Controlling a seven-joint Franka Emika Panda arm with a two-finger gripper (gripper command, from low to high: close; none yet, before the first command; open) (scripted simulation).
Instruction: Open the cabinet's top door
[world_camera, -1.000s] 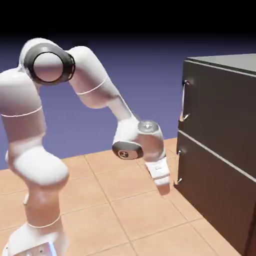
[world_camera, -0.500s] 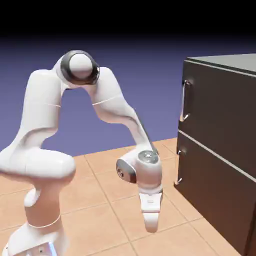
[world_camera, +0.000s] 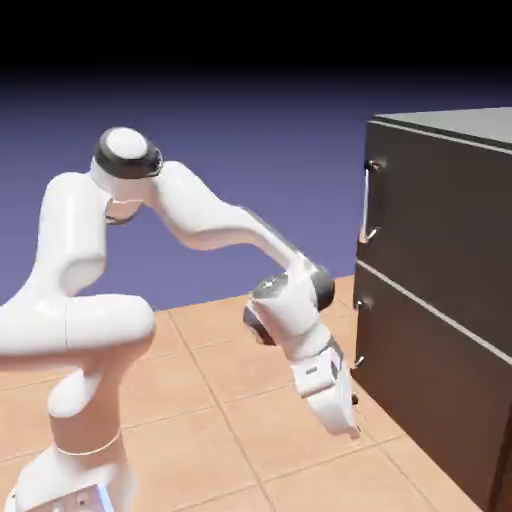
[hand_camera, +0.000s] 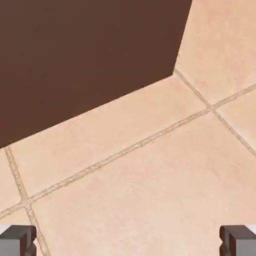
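Cabinet (world_camera: 440, 290) work is starting with my fingers (hand_camera: 18, 240) spread wide, grasping nothing, pointing down at the tiled floor (world_camera: 250, 420) beside its base; the top door (world_camera: 440, 200) is sitting shut above, its handle (world_camera: 370, 200) untouched.

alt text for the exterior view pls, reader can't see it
A white robot arm bends low over a tan tiled floor, its open, empty hand pointing down near the foot of a dark cabinet at right. The top door is shut, and its silver handle is well above the hand, untouched.
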